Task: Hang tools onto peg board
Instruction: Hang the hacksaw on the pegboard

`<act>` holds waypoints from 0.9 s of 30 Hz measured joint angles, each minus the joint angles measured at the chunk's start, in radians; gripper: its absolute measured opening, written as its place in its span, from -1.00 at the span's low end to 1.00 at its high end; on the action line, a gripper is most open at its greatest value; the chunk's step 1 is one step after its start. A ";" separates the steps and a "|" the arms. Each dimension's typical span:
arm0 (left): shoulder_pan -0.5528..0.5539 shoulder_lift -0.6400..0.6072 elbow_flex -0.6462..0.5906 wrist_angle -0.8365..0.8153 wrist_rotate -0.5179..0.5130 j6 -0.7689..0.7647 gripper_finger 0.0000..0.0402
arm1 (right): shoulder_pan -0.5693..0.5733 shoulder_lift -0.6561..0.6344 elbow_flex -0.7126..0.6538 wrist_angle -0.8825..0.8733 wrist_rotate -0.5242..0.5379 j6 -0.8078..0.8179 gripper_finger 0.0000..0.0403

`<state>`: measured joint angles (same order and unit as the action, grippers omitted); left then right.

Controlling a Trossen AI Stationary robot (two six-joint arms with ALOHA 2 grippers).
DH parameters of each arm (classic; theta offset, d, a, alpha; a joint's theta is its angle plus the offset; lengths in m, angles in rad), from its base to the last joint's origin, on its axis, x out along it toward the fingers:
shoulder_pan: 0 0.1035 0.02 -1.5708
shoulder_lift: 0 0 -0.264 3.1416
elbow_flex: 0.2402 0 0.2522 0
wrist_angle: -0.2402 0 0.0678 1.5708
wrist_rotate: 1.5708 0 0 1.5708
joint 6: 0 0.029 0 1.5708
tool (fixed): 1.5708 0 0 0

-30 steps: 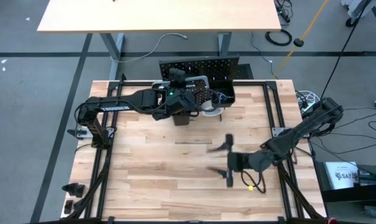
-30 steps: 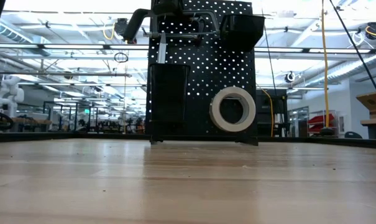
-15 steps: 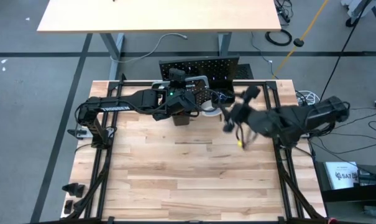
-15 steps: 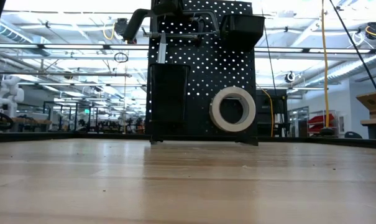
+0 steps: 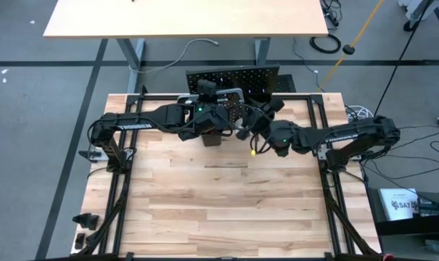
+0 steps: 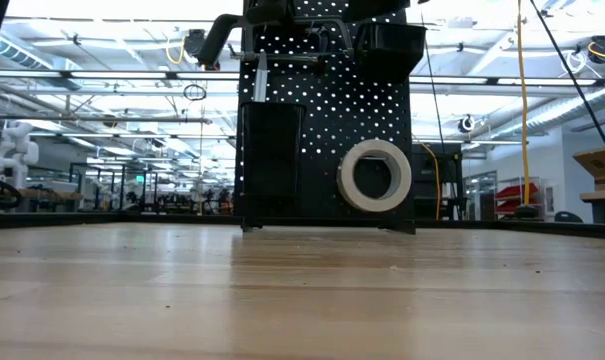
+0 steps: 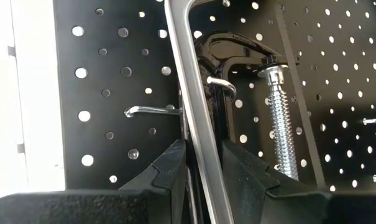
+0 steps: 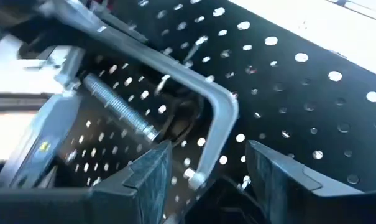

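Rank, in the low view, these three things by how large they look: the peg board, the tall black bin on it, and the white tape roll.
1. peg board, largest by far.
2. tall black bin, covering much of the board's lower left.
3. white tape roll, smallest.
All three are at nearly the same depth, so the order is reliable.

Overhead my table (image 5: 204, 196) is evenly lit, shadows soft and short. At table height the room's ceiling lights glare from twelve o'clock, leaving the board (image 6: 327, 110) a backlit black shape. My right wrist's view smears with motion blur; my left wrist's stays sharp.
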<state>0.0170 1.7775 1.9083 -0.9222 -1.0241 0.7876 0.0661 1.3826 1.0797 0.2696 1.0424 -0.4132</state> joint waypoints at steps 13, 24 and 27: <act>0.000 0.000 0.000 -0.002 -0.003 0.003 -0.51 | -0.109 0.000 -0.055 0.112 -0.156 0.141 -0.02; 0.000 0.000 0.000 -0.001 -0.003 0.004 -0.51 | -0.149 0.000 -0.055 0.102 -0.162 0.222 -0.17; 0.000 0.000 0.000 -0.001 -0.003 0.004 -0.51 | -0.153 0.000 -0.055 0.099 -0.196 0.222 -0.31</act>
<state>0.0170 1.7775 1.9083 -0.9230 -1.0272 0.7914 -0.0874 1.3826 1.0248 0.3688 0.8467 -0.1913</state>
